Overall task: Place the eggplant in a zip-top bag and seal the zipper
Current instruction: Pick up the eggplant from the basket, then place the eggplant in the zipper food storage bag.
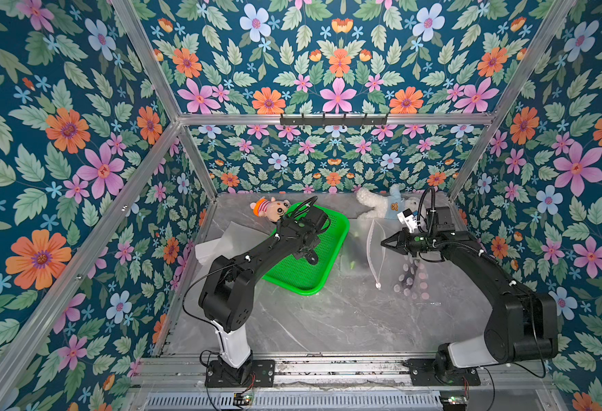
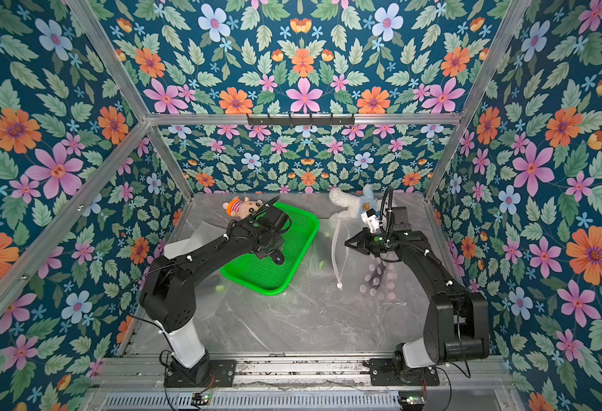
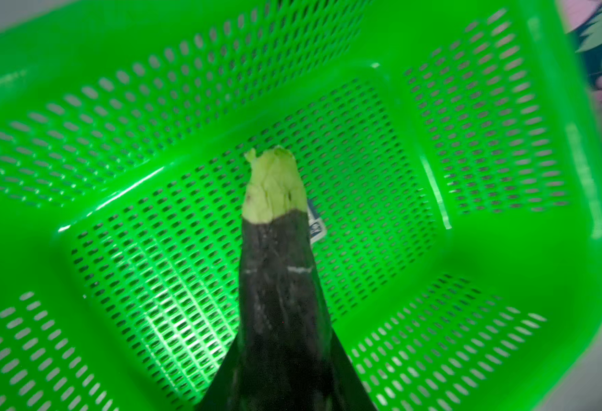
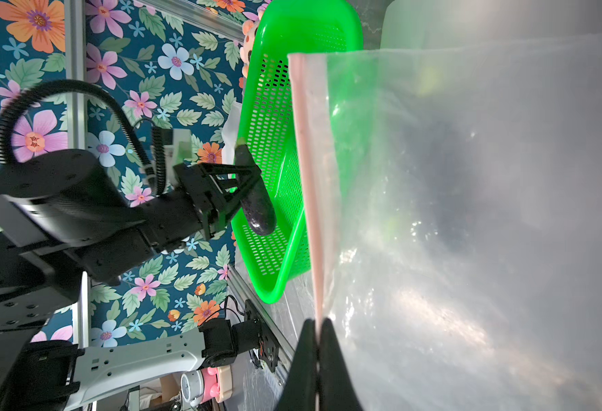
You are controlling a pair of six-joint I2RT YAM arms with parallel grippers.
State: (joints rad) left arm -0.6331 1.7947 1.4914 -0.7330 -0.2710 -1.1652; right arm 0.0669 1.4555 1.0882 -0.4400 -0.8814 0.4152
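A dark purple eggplant [image 3: 278, 270] with a pale green stem end sits between the jaws of my left gripper [image 3: 285, 363], which is shut on it over the inside of the green basket [image 3: 488, 124]. The right wrist view shows that left gripper [image 4: 248, 186] clamping the eggplant [image 4: 260, 210] by its middle. My right gripper [image 4: 317, 332] is shut on the pink zipper [image 4: 306, 178], holding the mouth edge of the translucent zip-top bag [image 4: 470, 213] off the table. In a top view the bag [image 1: 411, 279] hangs right of the basket, with its white slider [image 1: 378, 285] at the near end.
The green basket [image 1: 338, 227] lies at the table's middle back. Behind it lies a striped plush toy [image 1: 269, 208]. A white plush in a blue shirt [image 1: 385, 204] lies at the back right. White sheets [image 1: 221, 242] lie left of the basket.
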